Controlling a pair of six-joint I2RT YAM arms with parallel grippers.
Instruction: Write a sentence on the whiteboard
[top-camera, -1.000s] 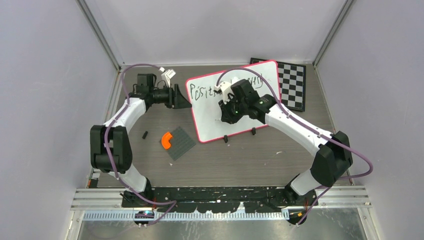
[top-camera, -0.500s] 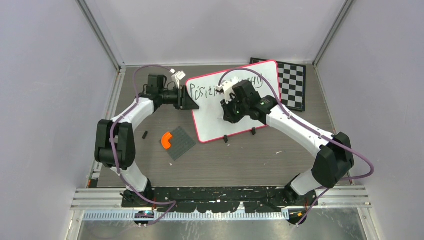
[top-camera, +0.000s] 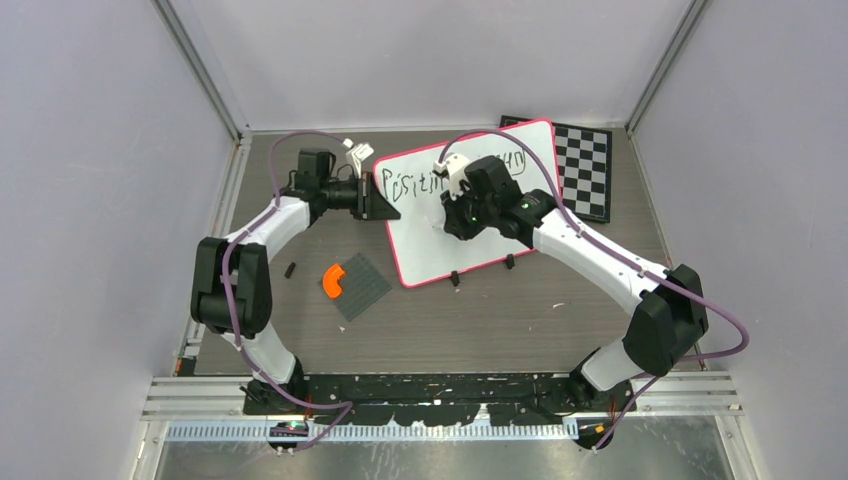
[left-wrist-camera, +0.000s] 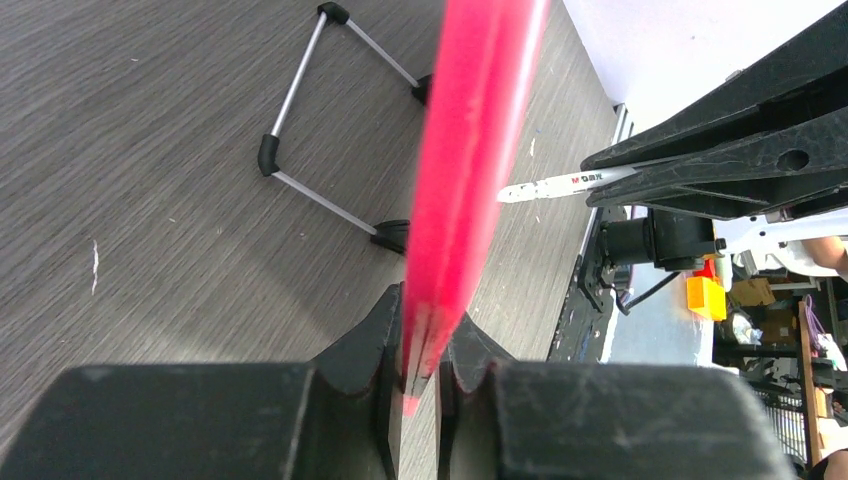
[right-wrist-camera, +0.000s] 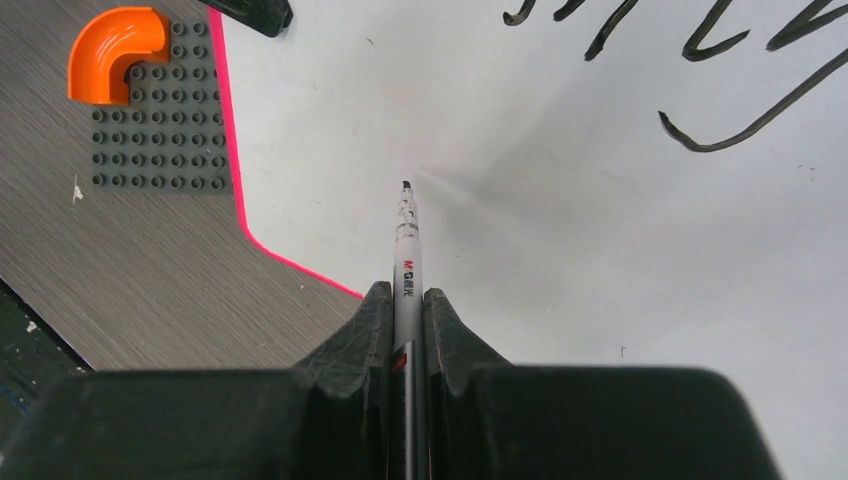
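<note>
The whiteboard (top-camera: 430, 250) with its red-pink rim lies at the middle back of the table, and black scrawl of the sentence (top-camera: 405, 185) runs along its far edge. My left gripper (top-camera: 385, 203) is shut on the board's left rim; in the left wrist view the rim (left-wrist-camera: 470, 150) sits between the jaws of that gripper (left-wrist-camera: 422, 340). My right gripper (top-camera: 445, 215) is over the board, shut on a white marker (right-wrist-camera: 407, 260). The marker points at bare white board (right-wrist-camera: 560, 250) below the letters (right-wrist-camera: 740, 110). I cannot tell if the tip touches.
A chessboard (top-camera: 585, 165) lies behind the whiteboard on the right. A dark grey studded plate (top-camera: 358, 285) with an orange curved piece (top-camera: 332, 280) lies left of the board. A small black bit (top-camera: 290, 269) lies further left. A wire stand (left-wrist-camera: 300, 110) shows under the board.
My left gripper moved right to the board's left edge and shut on the rim. My right gripper with the marker shifted slightly toward the far edge.
</note>
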